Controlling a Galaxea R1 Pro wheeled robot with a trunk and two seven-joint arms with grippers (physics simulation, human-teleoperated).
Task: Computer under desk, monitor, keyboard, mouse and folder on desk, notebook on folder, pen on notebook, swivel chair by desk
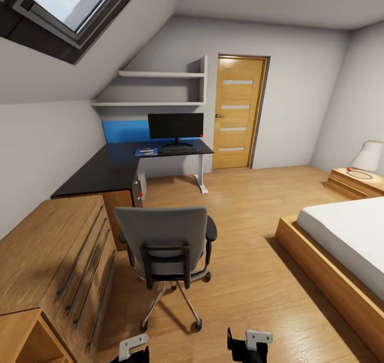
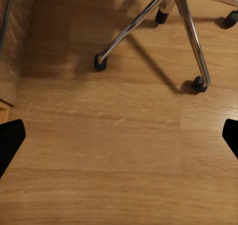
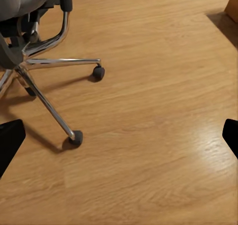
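desk: glossy black top | swivel chair: grey cloth, chrome legs | floor: smooth wood

Ahead of both grippers stands the swivel chair, its tall back turned toward them — it blocks the straight way to the desk. Its chrome legs and casters spread over the wooden floor just beyond the left gripper, whose fingers stand wide apart over bare boards. Outward of that gripper, a light-wood chest of drawers walls off the side. Beyond the right gripper, also spread wide, the floor lies open — a broad lane between the chair and the bed frame, running on toward the door.
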